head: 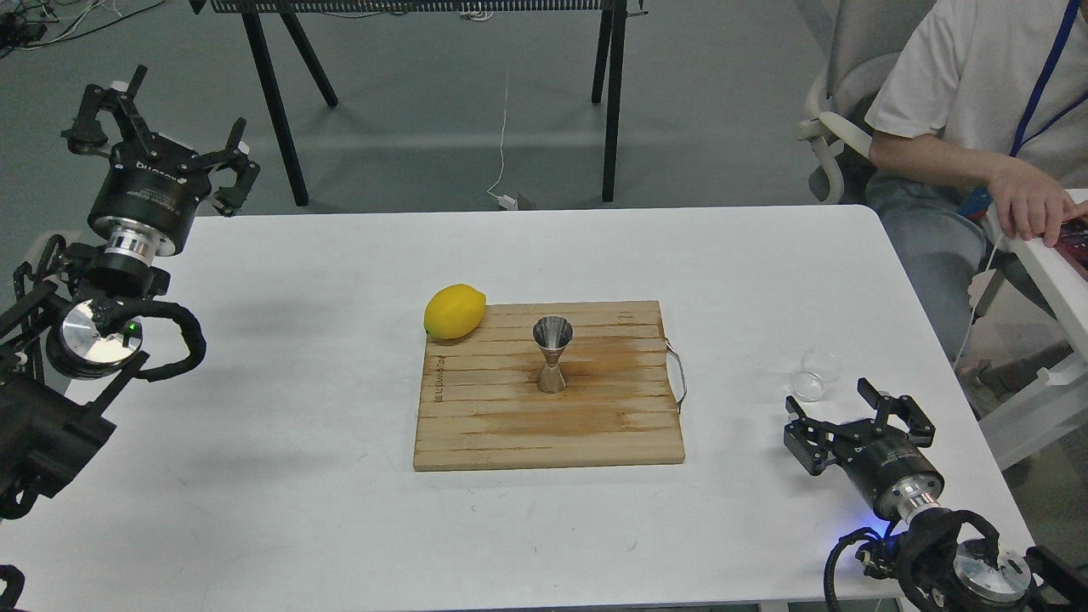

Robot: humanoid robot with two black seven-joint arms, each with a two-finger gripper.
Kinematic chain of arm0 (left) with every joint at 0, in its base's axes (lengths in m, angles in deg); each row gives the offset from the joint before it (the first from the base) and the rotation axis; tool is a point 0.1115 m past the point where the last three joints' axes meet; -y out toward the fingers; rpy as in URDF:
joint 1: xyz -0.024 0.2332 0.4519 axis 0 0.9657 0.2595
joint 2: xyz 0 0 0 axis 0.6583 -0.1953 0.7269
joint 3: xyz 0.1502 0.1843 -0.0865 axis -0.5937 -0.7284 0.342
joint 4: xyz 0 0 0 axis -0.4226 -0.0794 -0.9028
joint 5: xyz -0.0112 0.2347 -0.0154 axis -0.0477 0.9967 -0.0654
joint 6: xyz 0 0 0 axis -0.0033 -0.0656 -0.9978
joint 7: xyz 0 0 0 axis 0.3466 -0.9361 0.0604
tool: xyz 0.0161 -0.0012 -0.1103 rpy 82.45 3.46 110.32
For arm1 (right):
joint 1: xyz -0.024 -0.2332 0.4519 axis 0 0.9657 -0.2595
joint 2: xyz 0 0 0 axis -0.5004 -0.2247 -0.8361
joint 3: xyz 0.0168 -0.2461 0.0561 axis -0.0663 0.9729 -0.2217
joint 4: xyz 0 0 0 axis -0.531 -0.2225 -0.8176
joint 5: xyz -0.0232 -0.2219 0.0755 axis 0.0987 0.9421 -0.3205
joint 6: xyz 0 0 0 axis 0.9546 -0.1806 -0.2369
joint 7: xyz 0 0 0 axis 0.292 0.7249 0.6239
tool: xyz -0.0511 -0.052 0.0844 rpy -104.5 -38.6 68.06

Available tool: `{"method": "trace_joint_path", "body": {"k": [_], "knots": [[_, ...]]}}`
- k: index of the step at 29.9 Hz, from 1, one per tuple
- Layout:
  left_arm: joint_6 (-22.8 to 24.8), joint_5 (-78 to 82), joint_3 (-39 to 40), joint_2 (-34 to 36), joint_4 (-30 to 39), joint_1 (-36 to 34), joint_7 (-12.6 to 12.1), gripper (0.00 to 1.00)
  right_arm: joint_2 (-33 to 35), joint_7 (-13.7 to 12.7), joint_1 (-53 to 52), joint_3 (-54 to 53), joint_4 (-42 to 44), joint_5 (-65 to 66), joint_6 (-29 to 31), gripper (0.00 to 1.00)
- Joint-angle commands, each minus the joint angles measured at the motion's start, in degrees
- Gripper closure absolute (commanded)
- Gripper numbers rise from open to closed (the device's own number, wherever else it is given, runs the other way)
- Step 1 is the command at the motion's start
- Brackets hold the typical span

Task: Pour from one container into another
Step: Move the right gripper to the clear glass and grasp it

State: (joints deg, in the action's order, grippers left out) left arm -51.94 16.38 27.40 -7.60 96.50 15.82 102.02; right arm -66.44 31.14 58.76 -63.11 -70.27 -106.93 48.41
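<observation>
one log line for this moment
right gripper open beside clear glass cup | left gripper open, raised | steel hourglass jigger upright

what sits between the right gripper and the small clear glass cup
Nothing: in the head view only bare white table separates the open right gripper from the small clear glass cup just beyond its fingers.

grey floor (442,110) fills the back of the room, a white cable (503,127) trailing across it to a plug. black slanted frame legs (274,102) stand behind the white desk (297,476). at right, a seated person (977,93) in a white shirt, on a pale chair (837,127).
</observation>
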Motion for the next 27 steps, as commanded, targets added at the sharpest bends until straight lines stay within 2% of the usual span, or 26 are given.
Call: {"method": "trace_joint_path", "body": {"k": [1, 15, 27], "knots": [[0.0, 0.0, -0.1, 0.0, 0.0, 0.5, 0.0, 0.00, -0.6, 0.0, -0.7, -0.3, 0.7, 0.0, 0.0, 0.01], [0.0, 0.0, 0.0, 0.3, 0.1, 0.4, 0.1, 0.00, -1.1, 0.0, -4.7, -0.3, 7.2, 0.1, -0.1, 0.02], [-0.2, 0.1, 0.4, 0.1, 0.1, 0.0, 0.1, 0.00, -4.3, -0.2, -7.0, -0.6, 11.1, 0.1, 0.1, 0.05]]}}
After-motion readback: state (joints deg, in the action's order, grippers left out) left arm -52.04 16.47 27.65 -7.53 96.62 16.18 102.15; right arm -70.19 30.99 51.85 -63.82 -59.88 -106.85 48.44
